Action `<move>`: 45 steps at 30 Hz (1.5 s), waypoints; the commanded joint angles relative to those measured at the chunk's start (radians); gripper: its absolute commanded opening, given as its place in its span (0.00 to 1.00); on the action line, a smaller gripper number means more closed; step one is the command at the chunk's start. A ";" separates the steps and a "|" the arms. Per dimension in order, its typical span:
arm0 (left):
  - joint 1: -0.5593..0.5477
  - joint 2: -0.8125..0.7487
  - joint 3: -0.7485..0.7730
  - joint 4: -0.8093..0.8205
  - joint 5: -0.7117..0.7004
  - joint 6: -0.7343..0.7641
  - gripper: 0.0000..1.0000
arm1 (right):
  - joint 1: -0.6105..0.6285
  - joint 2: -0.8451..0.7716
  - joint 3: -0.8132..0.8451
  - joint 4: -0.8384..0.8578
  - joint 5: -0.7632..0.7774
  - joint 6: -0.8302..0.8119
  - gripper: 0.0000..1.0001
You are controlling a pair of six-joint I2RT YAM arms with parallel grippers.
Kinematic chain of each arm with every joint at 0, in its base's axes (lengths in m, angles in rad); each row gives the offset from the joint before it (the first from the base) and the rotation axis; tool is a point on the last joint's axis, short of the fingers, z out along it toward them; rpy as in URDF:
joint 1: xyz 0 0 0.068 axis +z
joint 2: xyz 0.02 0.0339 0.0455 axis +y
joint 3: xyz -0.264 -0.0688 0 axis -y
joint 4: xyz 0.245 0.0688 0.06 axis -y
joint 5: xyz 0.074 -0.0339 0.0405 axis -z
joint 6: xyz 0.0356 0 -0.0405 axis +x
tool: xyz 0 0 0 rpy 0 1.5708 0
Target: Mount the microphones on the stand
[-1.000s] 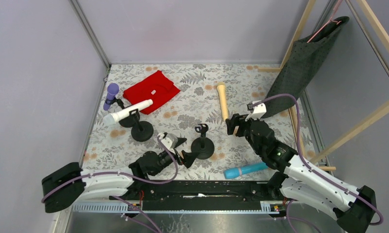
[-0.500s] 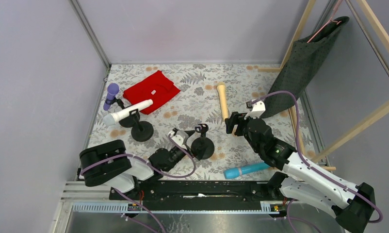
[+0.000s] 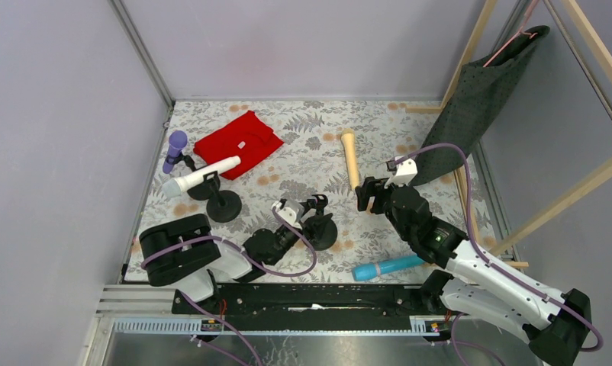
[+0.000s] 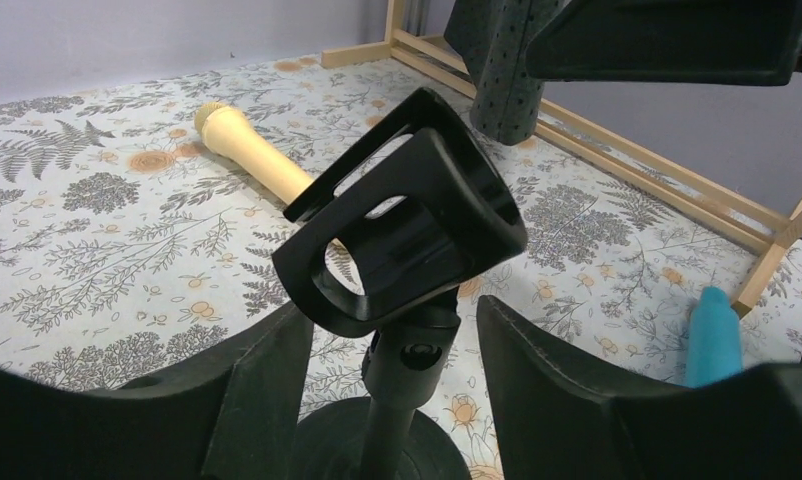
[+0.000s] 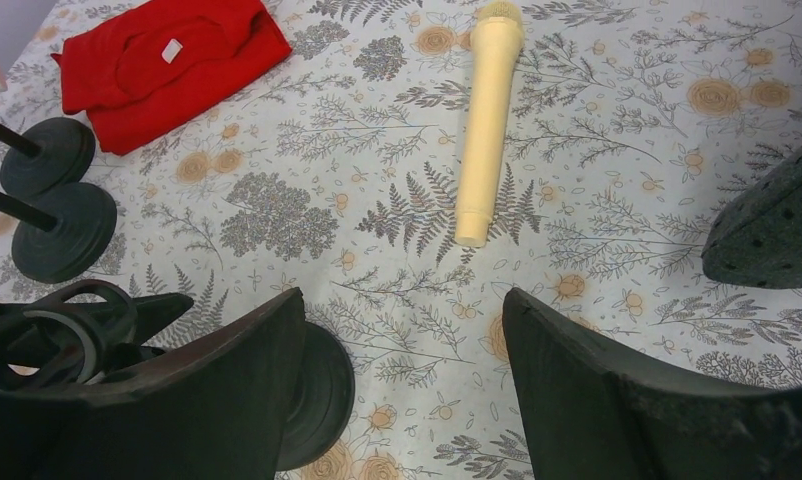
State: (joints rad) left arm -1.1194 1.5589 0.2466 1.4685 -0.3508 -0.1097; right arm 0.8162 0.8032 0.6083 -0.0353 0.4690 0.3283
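The left gripper stands spread on either side of the empty stand's stem, a gap on each side, near the middle of the worktop's near edge. The right gripper, spread and holding nothing, hovers right of that stand, with the cream-yellow microphone lying flat just beyond its fingertips, toward the far edge. The light blue microphone lies by the near edge.

A red cloth lies folded near the far left corner of the floral-print surface. At the far right corner, a dark speckled cloth hangs on a pink hanger from a wooden frame.
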 commanded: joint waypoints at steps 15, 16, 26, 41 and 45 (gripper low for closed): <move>-0.004 -0.048 -0.023 0.113 -0.014 0.007 0.07 | -0.043 0.254 0.157 -0.070 0.030 0.060 0.78; -0.003 -0.065 -0.033 0.097 -0.013 0.010 0.06 | -0.069 0.295 0.191 -0.080 -0.007 0.060 0.78; -0.003 -0.312 -0.131 -0.131 0.023 0.012 0.00 | -0.320 0.815 0.589 -0.137 -0.262 -0.005 0.80; -0.003 -0.545 -0.206 -0.310 0.024 -0.004 0.00 | -0.412 1.353 1.161 -0.356 -0.345 -0.112 0.76; -0.003 -0.568 -0.205 -0.340 0.019 0.008 0.00 | -0.413 1.418 1.221 -0.388 -0.311 -0.124 0.74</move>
State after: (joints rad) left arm -1.1194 1.0264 0.0395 1.0874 -0.3233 -0.1085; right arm 0.4057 2.1754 1.7496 -0.3542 0.1310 0.2394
